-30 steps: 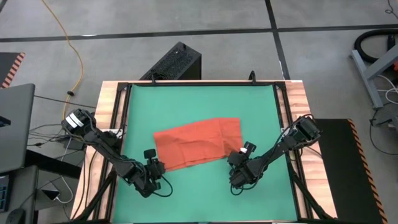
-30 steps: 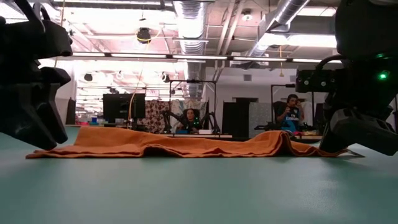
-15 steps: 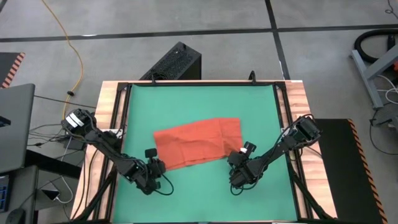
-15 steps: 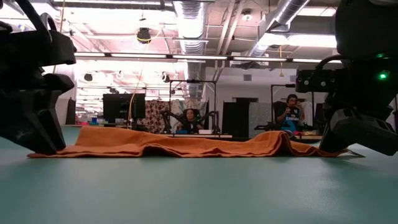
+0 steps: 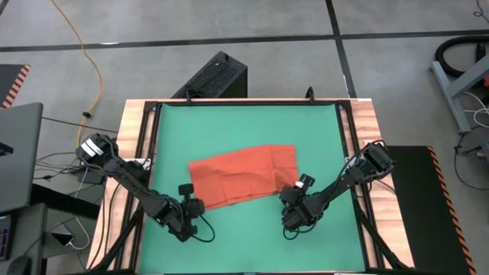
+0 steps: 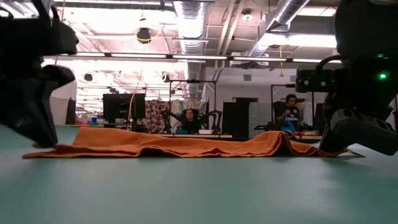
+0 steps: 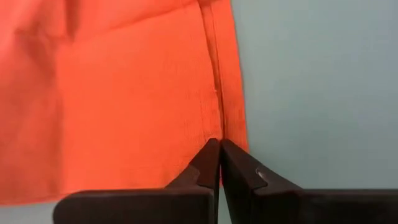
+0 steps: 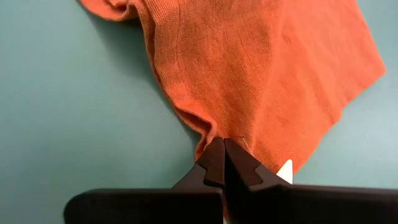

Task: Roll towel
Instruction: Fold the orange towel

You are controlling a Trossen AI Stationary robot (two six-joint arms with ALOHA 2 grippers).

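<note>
Towel (image 5: 241, 177), one, flat, two pincers clamped on its near edge: left pincer (image 7: 219, 163), right pincer (image 8: 222, 160).

Overhead looking straight down, low level across table, wrist cameras seemingly close above towel (image 5: 241, 176)

On the green table (image 5: 244, 130) the towel (image 5: 242, 176) lies flat and spread near the middle. The left end effector (image 5: 197, 207) is at the towel's near left corner, and the right end effector (image 5: 287, 192) is at its near right corner. Both dark arms reach in from the table's sides. A black box (image 5: 213, 76) and a yellow cable (image 5: 85, 57) lie on the floor beyond the table
</note>
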